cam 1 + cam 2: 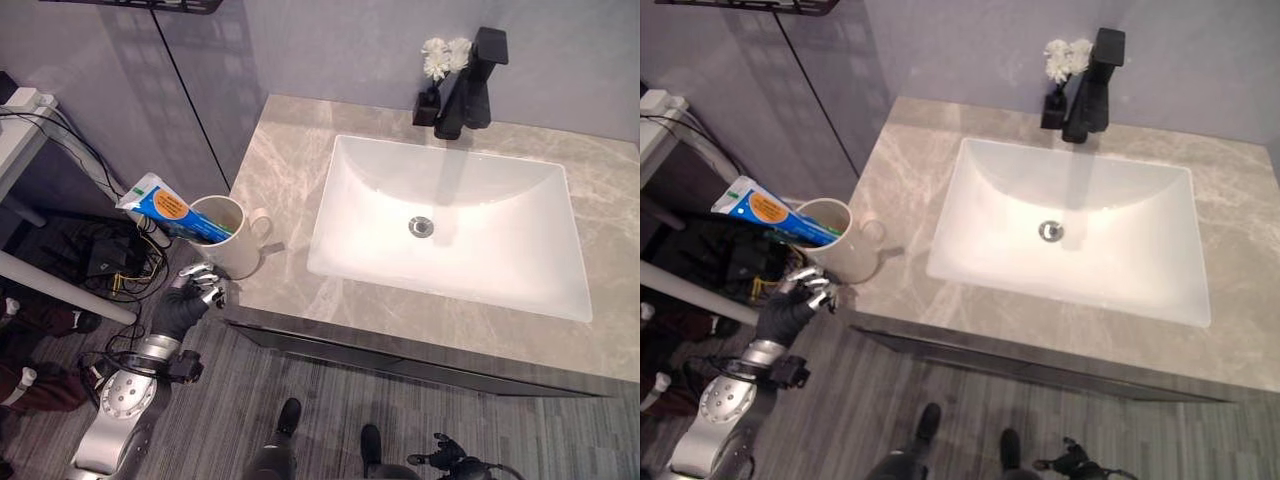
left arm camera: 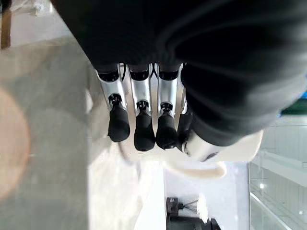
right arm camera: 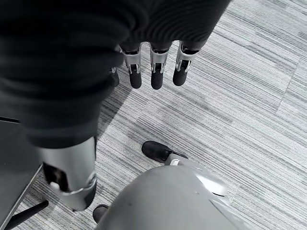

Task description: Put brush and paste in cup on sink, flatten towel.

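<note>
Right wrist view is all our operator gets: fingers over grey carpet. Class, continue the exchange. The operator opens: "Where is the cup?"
Observer: The cup stands on the counter at its front left corner, left of the sink.
Operator: Anything in it?
Observer: A toothpaste tube sticks out of it, leaning left past the rim.
Operator: Where is the left hand?
Observer: The left hand is at the counter's front edge by the cup's base, fingers relaxed, holding nothing.
</note>
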